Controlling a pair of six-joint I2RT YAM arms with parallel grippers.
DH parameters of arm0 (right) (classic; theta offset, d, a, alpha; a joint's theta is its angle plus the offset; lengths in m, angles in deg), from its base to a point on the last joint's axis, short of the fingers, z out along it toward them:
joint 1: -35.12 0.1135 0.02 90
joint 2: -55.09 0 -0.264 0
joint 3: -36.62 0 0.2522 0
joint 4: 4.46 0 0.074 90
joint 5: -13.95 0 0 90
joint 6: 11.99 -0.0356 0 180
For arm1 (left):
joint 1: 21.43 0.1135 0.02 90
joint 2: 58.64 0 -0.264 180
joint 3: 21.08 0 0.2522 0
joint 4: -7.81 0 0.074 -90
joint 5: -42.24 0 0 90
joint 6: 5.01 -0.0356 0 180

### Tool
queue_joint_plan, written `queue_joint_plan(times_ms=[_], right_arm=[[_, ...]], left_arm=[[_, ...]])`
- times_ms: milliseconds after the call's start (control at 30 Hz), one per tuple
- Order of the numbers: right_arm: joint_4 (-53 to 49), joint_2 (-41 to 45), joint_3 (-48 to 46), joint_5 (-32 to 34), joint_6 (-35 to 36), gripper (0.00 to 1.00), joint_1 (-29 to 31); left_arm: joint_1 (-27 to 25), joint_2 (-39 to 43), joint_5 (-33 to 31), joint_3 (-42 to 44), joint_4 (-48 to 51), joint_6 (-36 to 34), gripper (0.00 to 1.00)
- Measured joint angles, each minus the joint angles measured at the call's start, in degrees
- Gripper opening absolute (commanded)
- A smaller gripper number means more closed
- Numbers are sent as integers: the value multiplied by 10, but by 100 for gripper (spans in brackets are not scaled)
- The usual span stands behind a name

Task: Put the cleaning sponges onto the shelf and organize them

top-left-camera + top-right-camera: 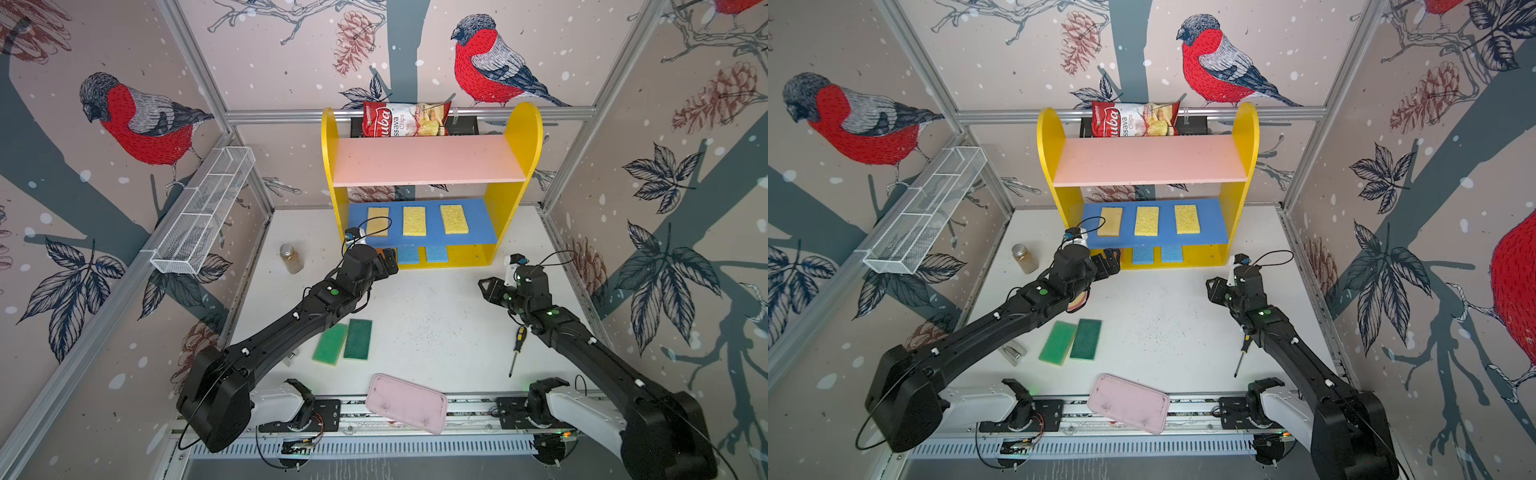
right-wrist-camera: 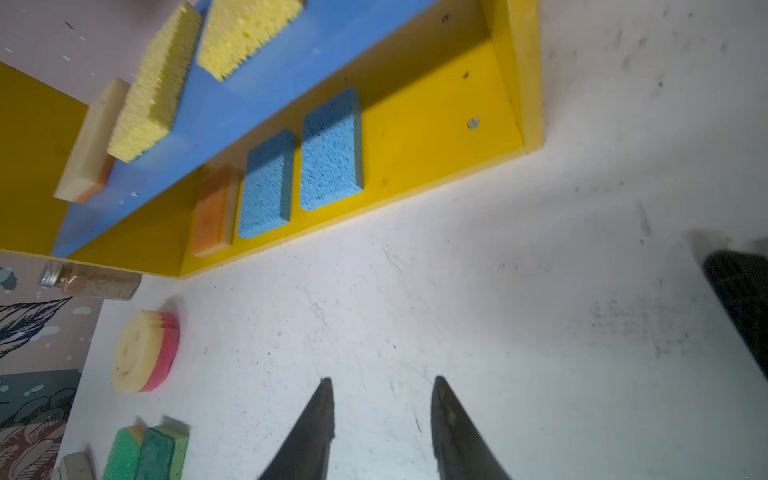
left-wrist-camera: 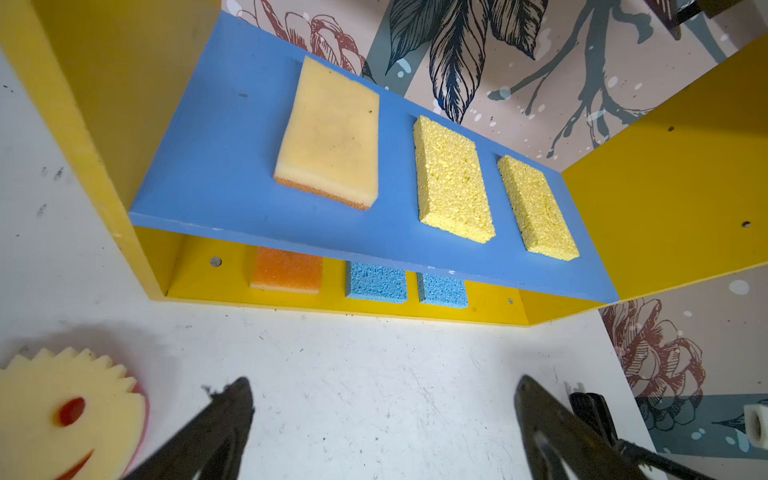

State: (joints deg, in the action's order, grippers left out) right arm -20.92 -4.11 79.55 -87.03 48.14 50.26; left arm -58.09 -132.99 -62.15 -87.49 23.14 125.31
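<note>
Nearest me, the light green sponge [image 1: 330,344] and dark green sponge [image 1: 358,338] lie flat and touching on the surface [image 1: 436,328]. Their long axes run near to far, with the far ends leaning slightly right. Beyond them the smiley-face sponge [image 3: 62,415] rests face up beside my left arm. My left hand [image 3: 382,390] hovers wide open and empty before the shelf [image 1: 524,137]; my right hand [image 2: 383,384], part open and empty, hangs to the right. Six sponges sit shelved, long axes front to back: the orange sponge [image 3: 286,270] and blue sponges [image 3: 376,282] on the yellow base [image 3: 490,299], the tan sponge [image 3: 332,133] and yellow sponges [image 3: 453,178] on the blue board [image 3: 228,166]. Three remain, I judge. Next, I reach back for the smiley one, perhaps bound for the bare pink board [image 1: 428,160].
</note>
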Motion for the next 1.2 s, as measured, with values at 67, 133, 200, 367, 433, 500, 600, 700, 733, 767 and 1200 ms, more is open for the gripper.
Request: queue_joint_plan(times_ms=[67,133,200,367,433,500,600,700,733,767,1200], right_arm=[[7,-4,-10,-11,0,39,-12],[12,-8,-16,-23,0,39,-25],[23,-10,-22,-37,0,39,-35],[40,-17,-30,-61,0,39,-44],[46,-19,-32,-67,-1,39,-44],[52,-21,-35,-73,-2,39,-45],[58,-23,-44,-75,-5,39,-45],[67,-27,-52,-75,-11,39,-45],[70,-28,-54,-75,-16,39,-45],[72,-28,-58,-75,-16,40,-45],[101,-38,-82,-74,-31,42,-13]], left_arm=[[0,-20,8,-10,-3,2,90],[-2,-45,9,-24,-7,4,88],[-5,-69,12,-39,-10,7,87],[-11,-103,12,-77,-13,8,78],[-11,-109,2,-83,-13,8,75],[-11,-112,-10,-87,-13,8,75],[-7,-115,-22,-95,-13,8,74],[3,-119,-26,-104,-13,8,67],[5,-120,-27,-106,-13,13,62],[5,-120,-28,-107,-13,14,58],[7,-26,-44,-43,51,53,69]])
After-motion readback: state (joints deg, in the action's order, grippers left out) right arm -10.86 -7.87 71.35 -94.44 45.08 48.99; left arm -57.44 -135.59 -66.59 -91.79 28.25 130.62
